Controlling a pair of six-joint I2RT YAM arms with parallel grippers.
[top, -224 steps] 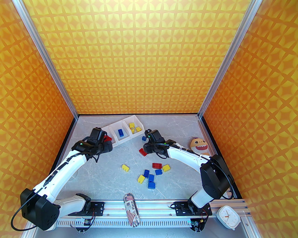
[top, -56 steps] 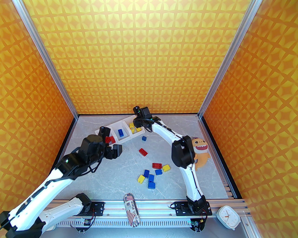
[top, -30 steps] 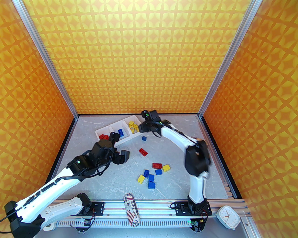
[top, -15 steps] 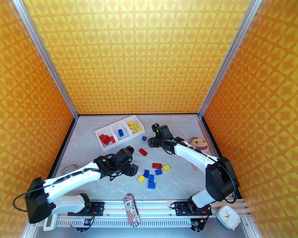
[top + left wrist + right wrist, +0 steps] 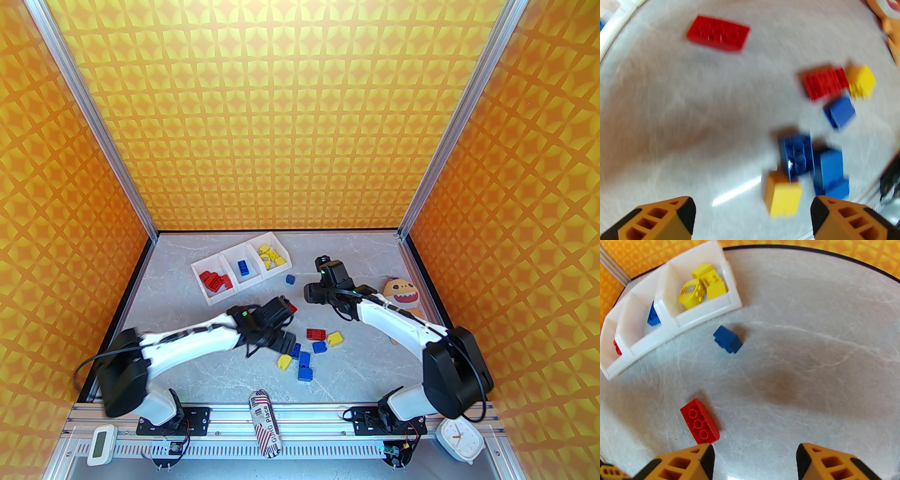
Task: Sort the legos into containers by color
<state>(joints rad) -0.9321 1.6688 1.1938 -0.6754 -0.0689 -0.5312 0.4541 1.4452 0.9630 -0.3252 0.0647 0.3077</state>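
Half a second ago the left gripper (image 5: pixel 752 211) hung over bare bench (image 5: pixel 365 379) to the left of the loose legos (image 5: pixel 304 358); now it sits over the near-left edge of that cluster, jaws wide open and empty. The blurred left wrist view shows a yellow brick (image 5: pixel 784 194) and a dark blue brick (image 5: pixel 796 154) just ahead of its fingertips. Seen from above, it now partly covers the lone red brick (image 5: pixel 699 424); its shoulder has swung inward, uncovering a white timer (image 5: pixel 100 444) on the near rail. The right gripper (image 5: pixel 754 456) has drawn a little nearer and rightward, jaws open, holding nothing. No brick has shifted; the containers (image 5: pixel 248 284) lie far left by the back wall, with red, blue and yellow each in its own bin, left to right.

Room to move: the stray blue brick (image 5: pixel 290 279) lies just off the tray's right end; the two grippers stand apart, the red brick roughly between them; the far-right bench is open up to its black rim, save the orange plush (image 5: pixel 403 295) near that edge; the strip between the cluster and the near rail is open too.
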